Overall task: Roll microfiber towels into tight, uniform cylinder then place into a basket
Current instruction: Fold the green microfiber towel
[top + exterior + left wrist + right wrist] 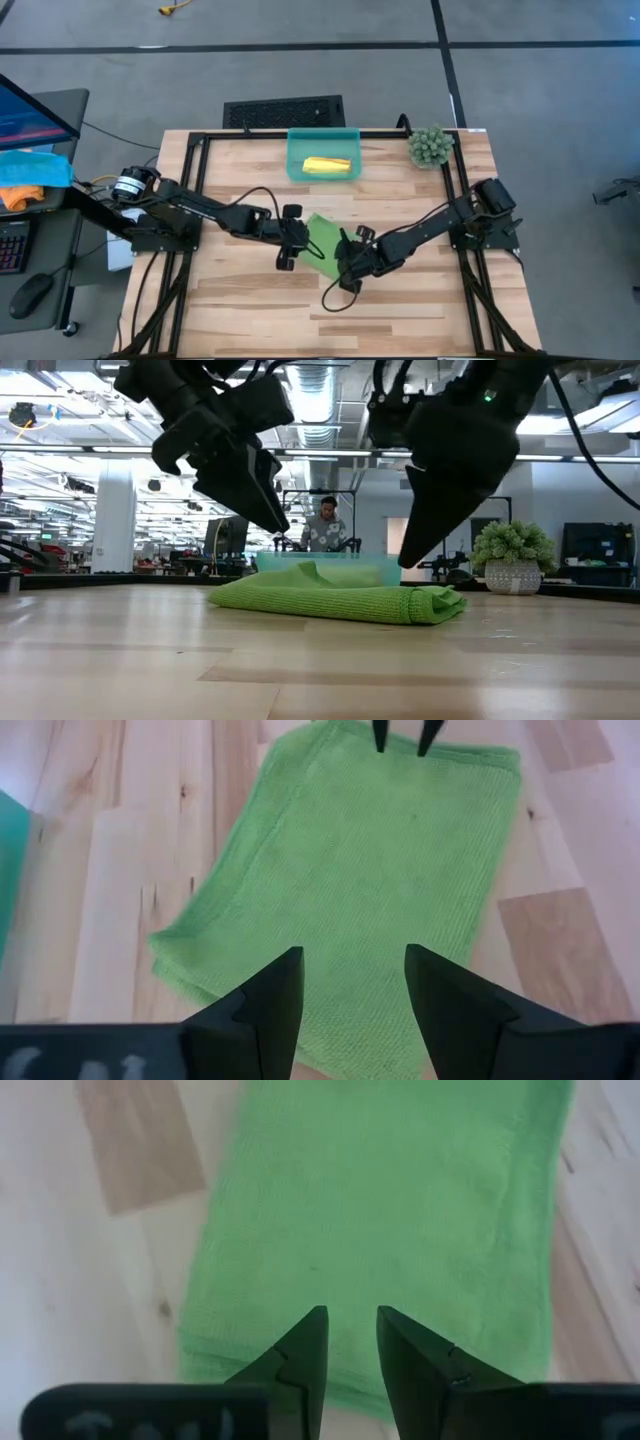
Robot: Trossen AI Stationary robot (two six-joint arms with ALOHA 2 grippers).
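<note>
The lime green towel [322, 236] lies folded flat on the bench [250, 310], the left claw [352, 982] and right claw [351, 1338] both spread just above it. Beyond the towel, the basket [296, 168] holds the rolled yellow towel [327, 166].

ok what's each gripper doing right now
left gripper: open, empty, above the green towel
right gripper: open with a narrower gap, empty, above the same towel
</note>
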